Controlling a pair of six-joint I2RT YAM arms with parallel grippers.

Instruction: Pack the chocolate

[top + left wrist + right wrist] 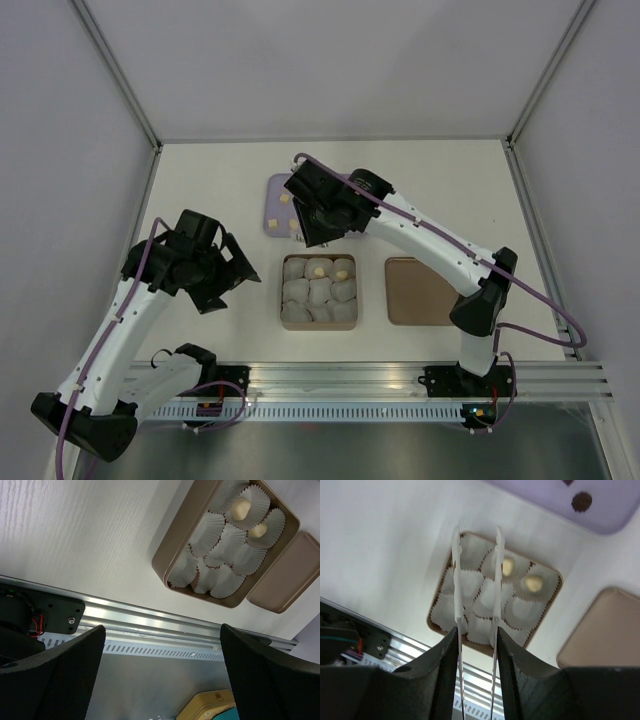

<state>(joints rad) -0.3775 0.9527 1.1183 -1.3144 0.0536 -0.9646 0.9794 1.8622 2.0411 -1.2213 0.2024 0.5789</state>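
A table (200, 180) is seen from above, with a shallow tan box (281, 290) of white paper cups (318, 292) at its middle. Thin white tongs (456, 580) are clamped in the right gripper (476, 652), and nothing is seen between their parted tips. The long axis of the tongs is laid across the box, with the tips toward its far edge. Two pale pieces of the chocolate (507, 566) are already seated in cups along the far row. The loose pieces, among them a dark piece (581, 501), are found on a purple tray (615, 510) just beyond the box, ahead of the tips and off to one side. The left gripper (160, 632) is held wide open and empty, well apart at the box's left, so the right arm is judged the nearer.
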